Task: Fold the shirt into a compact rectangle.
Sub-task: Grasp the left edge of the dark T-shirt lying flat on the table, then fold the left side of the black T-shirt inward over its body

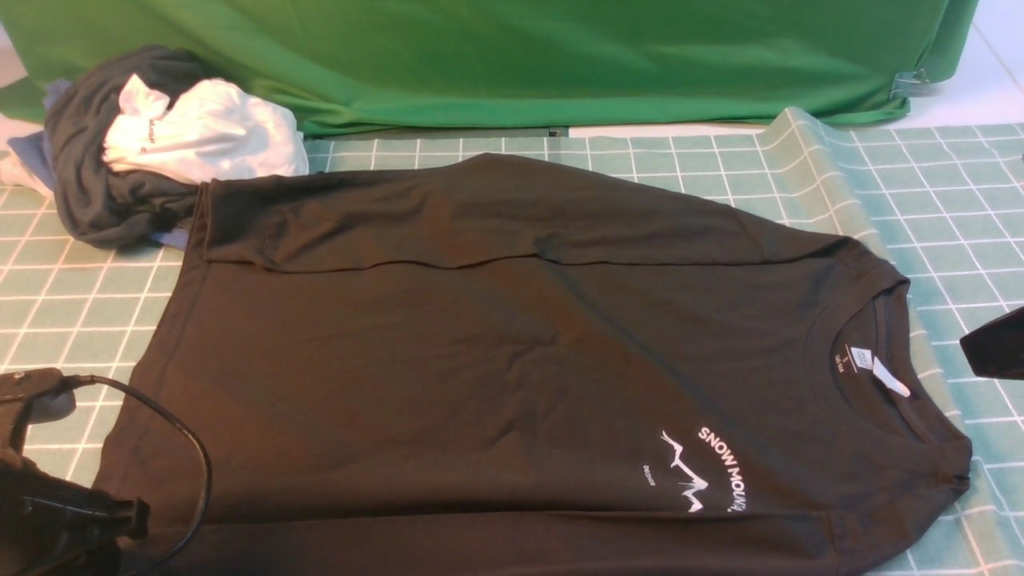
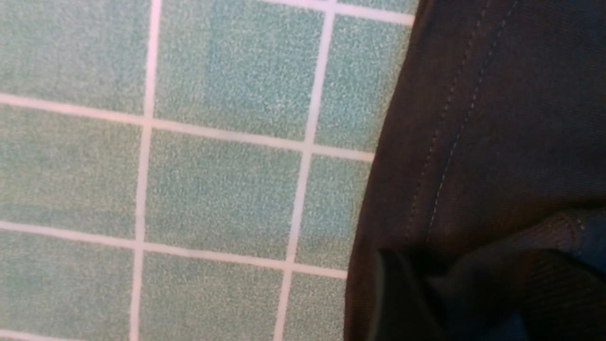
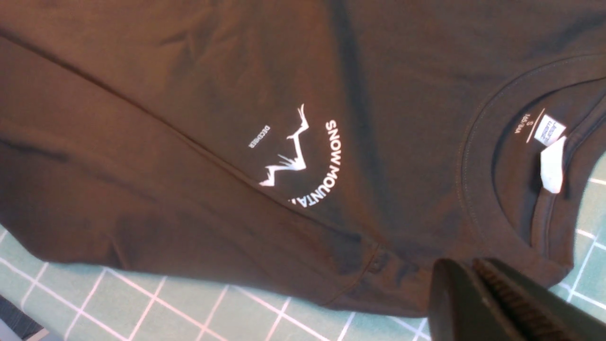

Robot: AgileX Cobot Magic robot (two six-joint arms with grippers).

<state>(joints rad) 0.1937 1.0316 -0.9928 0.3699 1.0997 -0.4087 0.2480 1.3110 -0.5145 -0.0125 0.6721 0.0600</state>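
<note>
The black shirt (image 1: 480, 336) lies spread on the green grid mat (image 1: 944, 184), collar to the right and hem to the left. Its far sleeve is folded across the body, and the near sleeve is folded in along the front edge. The white mountain print (image 1: 708, 472) (image 3: 303, 156) and neck tag (image 1: 888, 376) (image 3: 551, 166) face up. My left gripper (image 1: 132, 512) (image 2: 454, 284) sits at the hem's near corner, dark cloth of the shirt (image 2: 497, 118) bunched between its fingers. My right gripper (image 1: 972, 348) (image 3: 473, 267) hovers shut just off the collar and shoulder, holding nothing.
A dark grey garment bundled with a white one (image 1: 120, 184) rests at the back left, touching the shirt's far hem corner. A big green cloth (image 1: 520, 56) hangs across the back. The mat has a raised ridge (image 1: 808, 160). A black cable (image 1: 176, 432) loops over the hem.
</note>
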